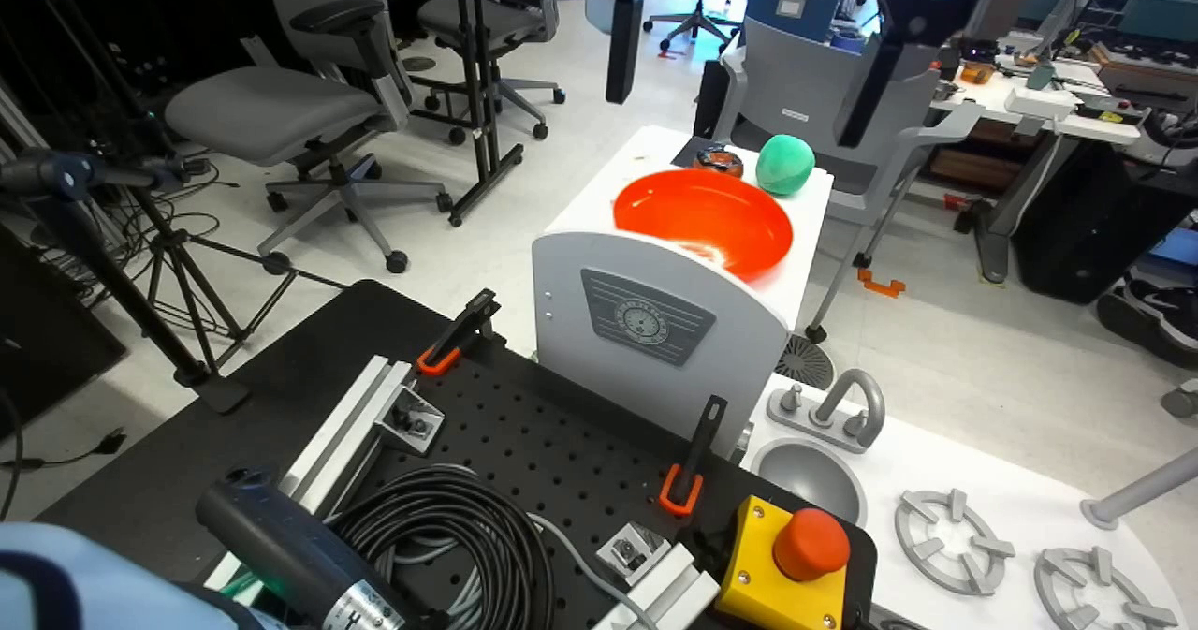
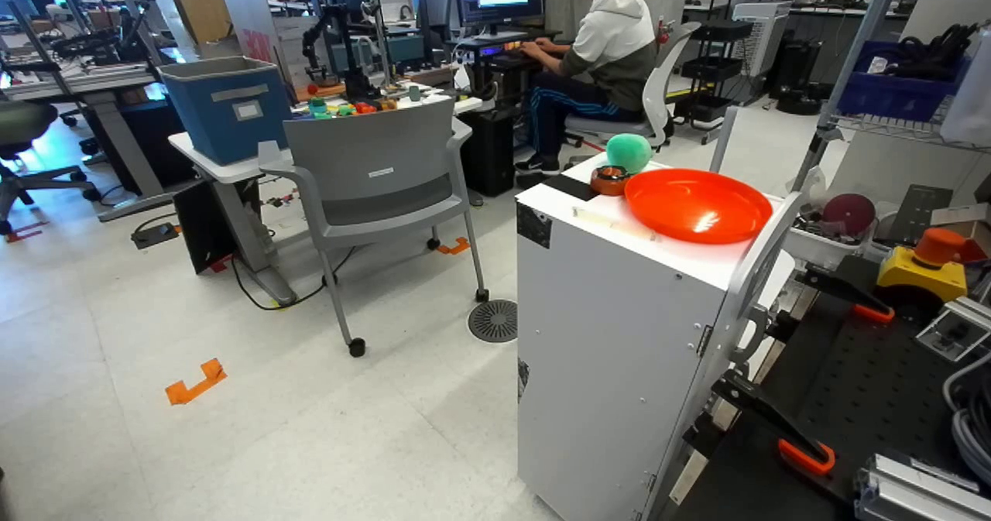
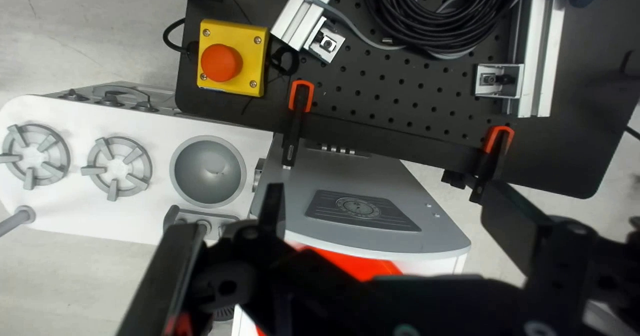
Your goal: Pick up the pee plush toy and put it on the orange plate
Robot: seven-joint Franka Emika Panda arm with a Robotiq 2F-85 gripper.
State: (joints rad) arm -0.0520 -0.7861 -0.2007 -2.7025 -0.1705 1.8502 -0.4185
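Note:
The pee plush toy, a small round green ball, rests on the white cabinet top beside the far rim of the orange plate in both exterior views (image 1: 784, 164) (image 2: 629, 152). It is out of the wrist view. The orange plate, wide and shallow, lies on the same top in both exterior views (image 1: 702, 209) (image 2: 693, 203). In the wrist view only parts of the plate (image 3: 350, 262) show behind the grey panel and the gripper body. My gripper (image 1: 735, 117) is open and empty, high above the scene; its spread fingers also show in the wrist view (image 3: 382, 193).
A small brown-orange round object (image 1: 719, 159) (image 2: 609, 180) sits beside the ball. A raised grey panel (image 1: 646, 302) (image 3: 350, 176) stands along the cabinet's near edge. A grey chair (image 1: 796, 96) is behind. A yellow box with a red button (image 1: 786, 564) and clamps are on the black table.

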